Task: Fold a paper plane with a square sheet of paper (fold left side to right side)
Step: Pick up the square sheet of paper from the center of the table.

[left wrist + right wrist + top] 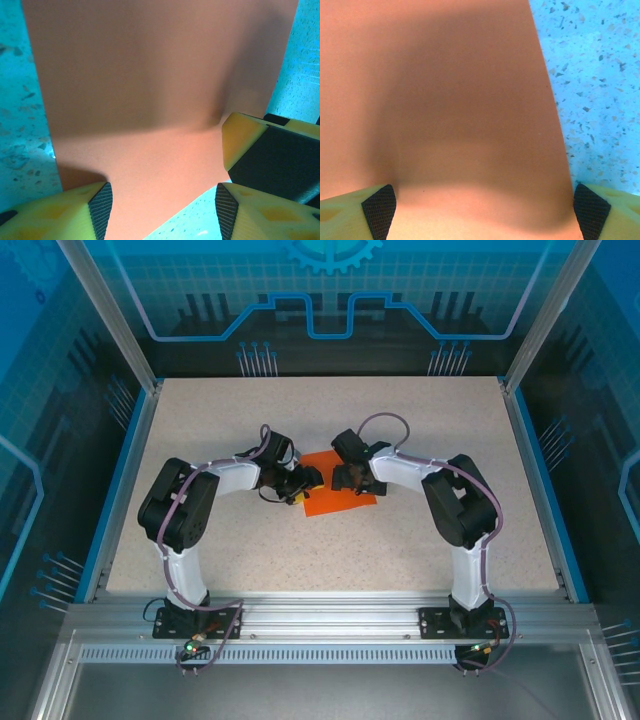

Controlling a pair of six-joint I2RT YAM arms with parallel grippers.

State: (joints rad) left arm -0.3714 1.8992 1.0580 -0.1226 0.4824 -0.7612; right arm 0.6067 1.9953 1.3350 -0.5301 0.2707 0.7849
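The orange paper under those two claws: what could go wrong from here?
1. The square sheet of paper lies on the table, and the left gripper and right gripper both stand open over it; their fingers may skid across it without catching an edge.
2. A push from one side could slide or crumple the thin sheet, skewing the crease.
3. The grippers work close together over the sheet, so they might bump.

Left tool and right tool face each other low, jaws parted.
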